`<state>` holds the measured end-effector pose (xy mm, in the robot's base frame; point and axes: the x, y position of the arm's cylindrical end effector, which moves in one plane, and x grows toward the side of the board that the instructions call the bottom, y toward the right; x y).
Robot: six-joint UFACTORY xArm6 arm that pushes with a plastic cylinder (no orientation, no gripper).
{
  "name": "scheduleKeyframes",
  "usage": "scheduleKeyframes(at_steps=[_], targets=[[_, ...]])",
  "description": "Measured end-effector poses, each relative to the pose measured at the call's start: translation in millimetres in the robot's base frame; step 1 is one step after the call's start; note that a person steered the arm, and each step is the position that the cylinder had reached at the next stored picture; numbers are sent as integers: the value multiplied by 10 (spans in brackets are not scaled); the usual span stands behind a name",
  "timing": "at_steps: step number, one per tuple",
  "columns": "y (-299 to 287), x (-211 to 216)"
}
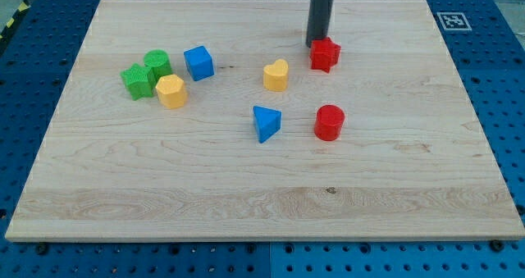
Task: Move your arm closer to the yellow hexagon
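My tip [316,45] stood at the far side of the table [246,212], touching the red star block [325,55]. There were no jaws to see. The yellow hexagon [171,91] lay far left, beside the green blocks [146,75].

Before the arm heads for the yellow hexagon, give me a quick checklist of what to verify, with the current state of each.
1. Yellow hexagon in view, on the board: ok.
2. My tip visible: ok; it sits at the red star's upper left edge; contact cannot tell.
3. Tip close to hexagon: not ok, it is far off to the view's right.
4. Straight path clear: not ok; the yellow heart and blue cube lie near the line.
5. Hexagon free-standing: not ok; the green star is at its left, contact cannot tell, and the green cylinder is close.
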<state>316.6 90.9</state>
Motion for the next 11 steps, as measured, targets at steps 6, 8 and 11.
scheduleKeyframes(at_steps=[6,8,11], targets=[[-759,-366],[-1212,-248],[-1212,736]])
